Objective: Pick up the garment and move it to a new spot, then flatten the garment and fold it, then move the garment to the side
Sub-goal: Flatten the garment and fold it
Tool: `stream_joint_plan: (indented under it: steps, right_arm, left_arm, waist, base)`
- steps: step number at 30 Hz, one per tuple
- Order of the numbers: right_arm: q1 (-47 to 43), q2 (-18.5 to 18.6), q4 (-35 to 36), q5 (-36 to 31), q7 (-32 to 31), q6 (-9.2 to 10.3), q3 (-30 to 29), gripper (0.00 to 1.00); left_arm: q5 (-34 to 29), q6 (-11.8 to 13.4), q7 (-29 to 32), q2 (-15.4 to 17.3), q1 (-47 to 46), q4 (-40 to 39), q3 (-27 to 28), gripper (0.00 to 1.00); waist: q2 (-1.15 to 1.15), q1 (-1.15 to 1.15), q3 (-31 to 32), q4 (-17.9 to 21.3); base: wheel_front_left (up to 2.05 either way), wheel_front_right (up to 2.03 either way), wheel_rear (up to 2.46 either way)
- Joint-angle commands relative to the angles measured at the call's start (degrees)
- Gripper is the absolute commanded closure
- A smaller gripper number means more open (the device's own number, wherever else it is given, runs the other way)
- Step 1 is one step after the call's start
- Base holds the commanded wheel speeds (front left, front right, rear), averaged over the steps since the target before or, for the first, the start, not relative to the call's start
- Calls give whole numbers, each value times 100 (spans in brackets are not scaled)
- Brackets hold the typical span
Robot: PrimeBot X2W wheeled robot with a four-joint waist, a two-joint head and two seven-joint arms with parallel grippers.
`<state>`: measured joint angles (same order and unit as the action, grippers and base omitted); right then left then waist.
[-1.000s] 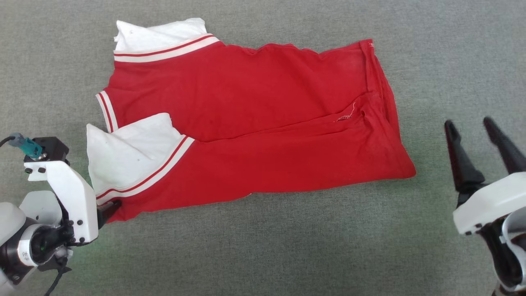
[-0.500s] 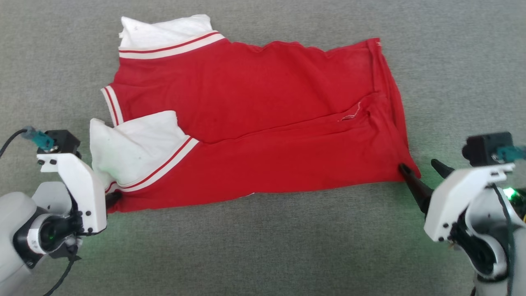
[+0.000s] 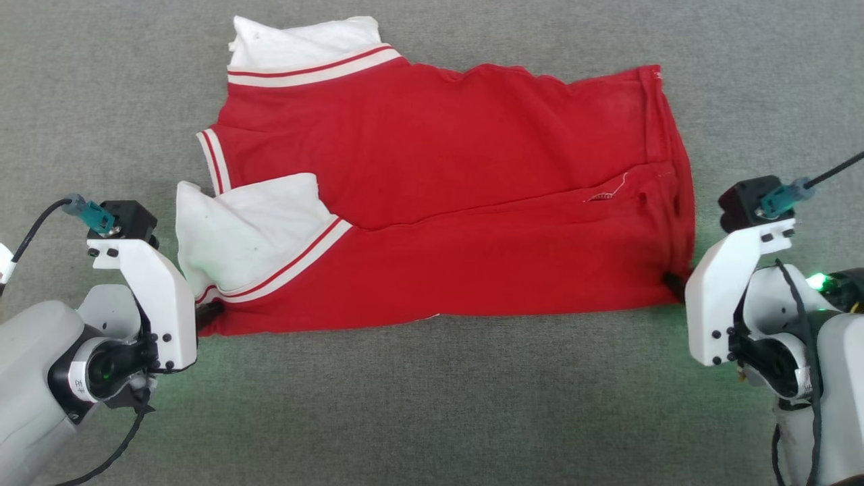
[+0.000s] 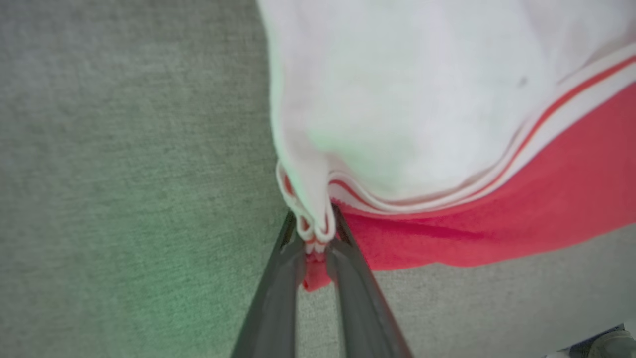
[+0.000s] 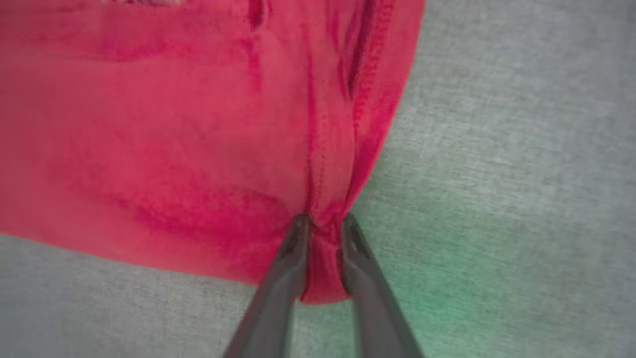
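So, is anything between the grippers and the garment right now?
Nothing visible. The left gripper is shut on the garment's near corner by the white sleeve, the right gripper on its near hem corner.

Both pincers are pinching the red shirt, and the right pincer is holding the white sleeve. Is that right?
Not quite. Both are pinching the shirt, but the right pincer is holding a red bottom corner, not the white sleeve. The right wrist view shows red cloth bunched between its fingers. The sleeve is at the left pincer.
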<state>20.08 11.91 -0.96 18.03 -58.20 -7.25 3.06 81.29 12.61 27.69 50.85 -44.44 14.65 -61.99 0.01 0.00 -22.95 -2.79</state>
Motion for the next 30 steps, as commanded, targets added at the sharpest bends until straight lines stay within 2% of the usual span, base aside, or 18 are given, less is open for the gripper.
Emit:
stream_joint_plan:
  steps: [1,6,10,22,26,29,30]
  right_arm:
    - [-203,-71,-172,110,-164,-42,86,100]
    - [-215,73,114,291,-363,-37,9,100]
    - [-263,253,478,407,-547,-34,-127,100]
    - [-857,539,1584,694,-1279,-22,-508,100]
    - [-1130,473,1735,651,-1435,-22,-636,100]
    - [-1242,380,1653,630,-1410,-22,-632,100]
    - [-1235,375,1604,593,-1327,-22,-607,99]
  left_arm:
    - [-43,-1,-8,-231,103,119,-148,100]
    - [-3,12,0,-84,112,24,-91,100]
    - [21,84,53,158,151,-237,-44,100]
    - [195,668,47,865,446,-1436,69,100]
    - [226,787,39,899,563,-1619,24,100]
    - [268,821,34,804,633,-1551,-7,100]
    - [289,835,47,767,646,-1499,-16,97]
  waist:
    - [-1,0,16,-21]
    - [-1,0,71,-48]
    - [-1,0,122,-83]
    - [-1,0,184,-133]
    - [-1,0,166,-142]
    - [-1,0,150,-125]
    - [-1,0,146,-118]
  base:
    - [0,0,0]
    - [0,0,0]
    - [0,0,0]
    - [0,0,0]
    - [0,0,0]
    - [0,0,0]
    - [0,0,0]
